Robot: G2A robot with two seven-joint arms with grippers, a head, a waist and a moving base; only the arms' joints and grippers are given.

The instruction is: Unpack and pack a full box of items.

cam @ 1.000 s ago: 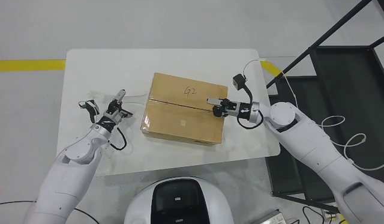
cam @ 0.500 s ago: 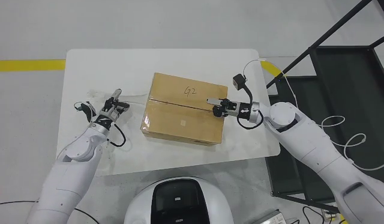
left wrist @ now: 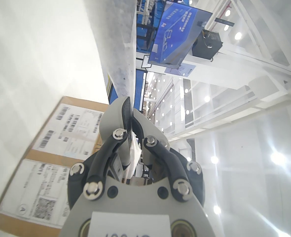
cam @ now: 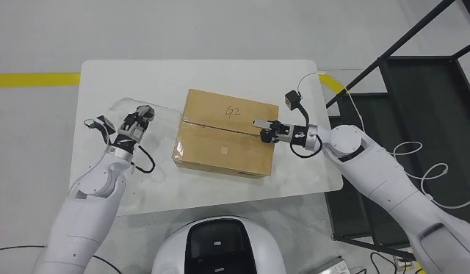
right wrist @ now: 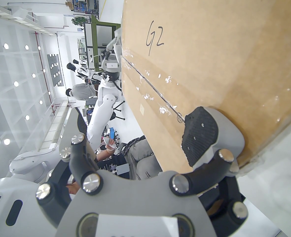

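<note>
A brown cardboard box (cam: 224, 131) marked G2 lies in the middle of the white table (cam: 125, 76), its top seam (right wrist: 148, 82) glossy with clear tape. My left gripper (cam: 139, 118) is left of the box, shut on a clear plastic sheet that runs from its fingers toward the box's left end (left wrist: 49, 149), where printed labels are stuck. My right gripper (cam: 264, 131) is open at the box's right end. One of its pads (right wrist: 199, 134) lies on the box top by the seam; the other finger (right wrist: 77, 124) stands off the box.
A black metal stair frame (cam: 411, 90) stands just past the table's right edge. A yellow line (cam: 37, 79) crosses the floor to the left. Bare table surface lies behind and left of the box.
My left gripper has risen a little and turned its wrist, and has just shut on the plastic sheet. The right arm and the box have not moved.
</note>
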